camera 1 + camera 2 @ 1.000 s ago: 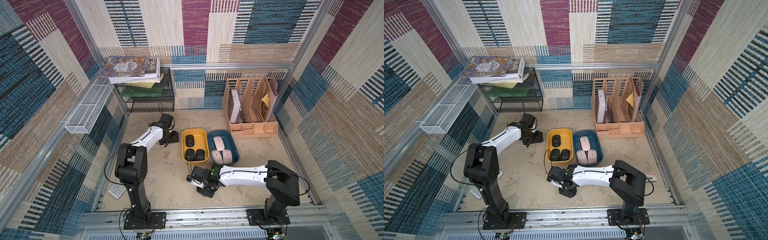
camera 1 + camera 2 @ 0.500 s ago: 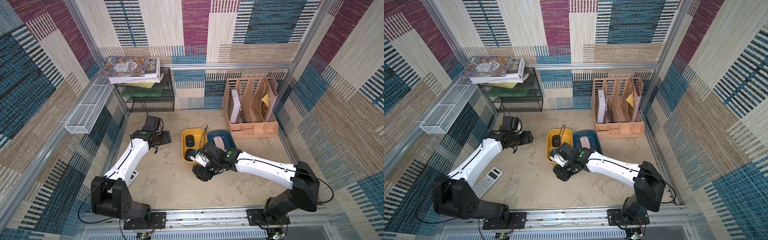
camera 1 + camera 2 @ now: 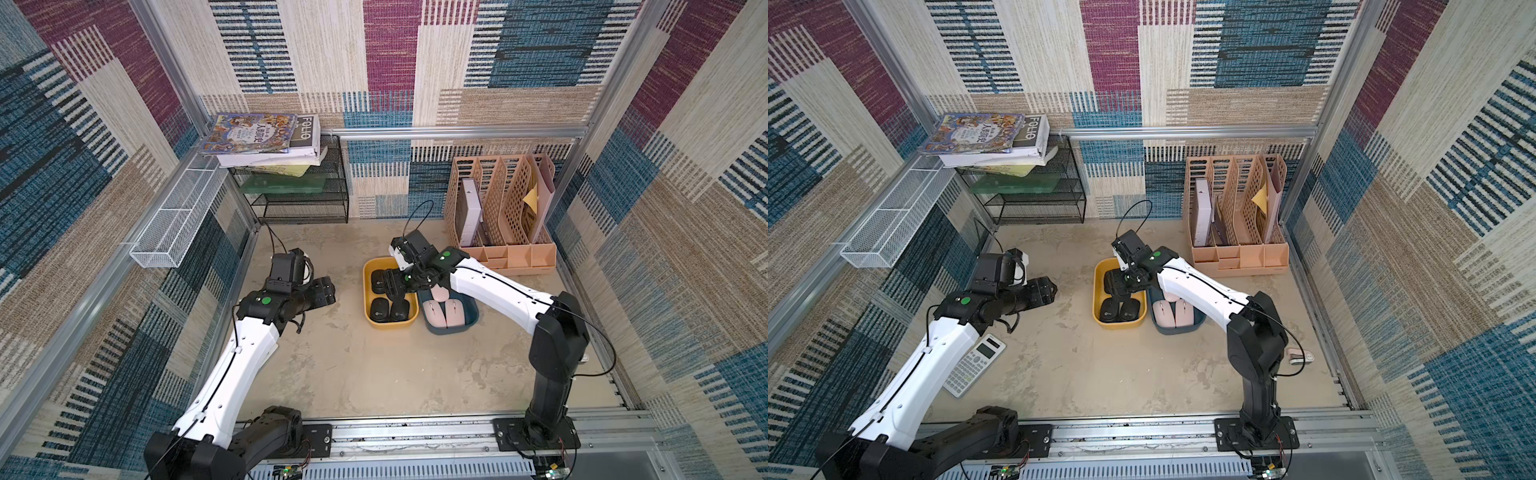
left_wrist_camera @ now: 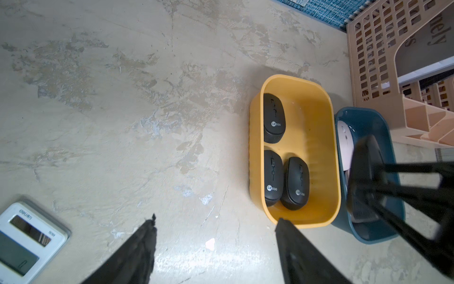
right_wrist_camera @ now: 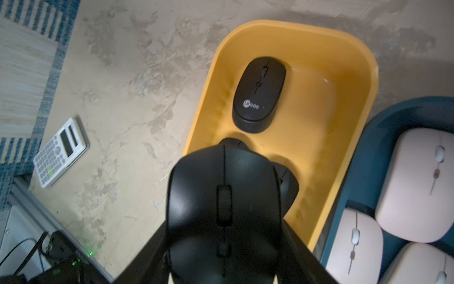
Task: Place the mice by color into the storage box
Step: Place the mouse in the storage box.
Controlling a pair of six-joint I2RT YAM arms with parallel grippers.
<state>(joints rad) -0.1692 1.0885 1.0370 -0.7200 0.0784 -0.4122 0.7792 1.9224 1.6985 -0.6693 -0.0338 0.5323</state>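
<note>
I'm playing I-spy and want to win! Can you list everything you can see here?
black mice: three, black, lying in the yellow bin
held black mouse: one, black, in the right gripper over the yellow bin
pink mice: three, pale pink, in the blue bin
calculator: one, white and grey, on the table, front left
books: a stack, mixed colours, on the wire rack
wire rack: one, black, back left
wire basket: one, white, left wall
file organiser: one, peach, back right
small pink-and-white item: one, front right; can't tell what
left gripper: black, open, empty
right gripper: black, shut on the held black mouse
</note>
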